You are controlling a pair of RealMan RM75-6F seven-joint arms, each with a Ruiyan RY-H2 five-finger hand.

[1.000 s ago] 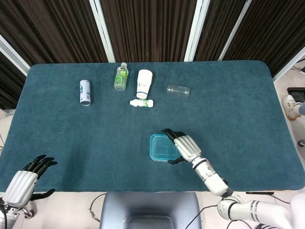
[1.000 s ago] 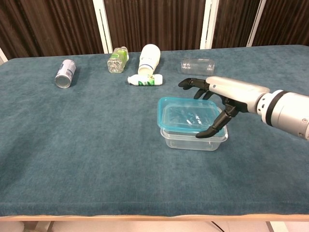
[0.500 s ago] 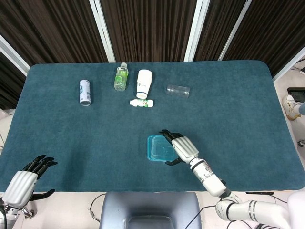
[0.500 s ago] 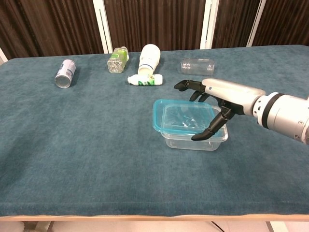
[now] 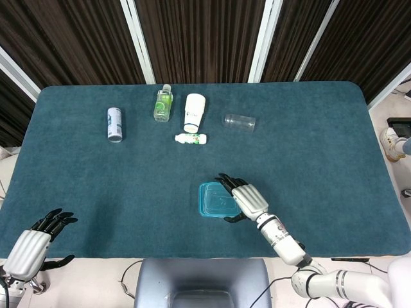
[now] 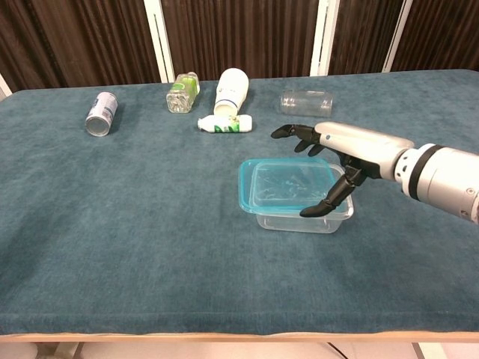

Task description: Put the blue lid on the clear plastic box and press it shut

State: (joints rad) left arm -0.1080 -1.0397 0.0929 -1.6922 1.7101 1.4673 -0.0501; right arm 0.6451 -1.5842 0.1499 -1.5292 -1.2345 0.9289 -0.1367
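We have the blue lid (image 6: 288,187) resting askew on the clear plastic box (image 6: 307,218), overhanging left; our right hand (image 6: 337,161), fingers spread and empty, must next nudge it rightward and press down.

No legible text; labels on white cup (image 6: 231,90) and small bottle (image 6: 224,124) too small.
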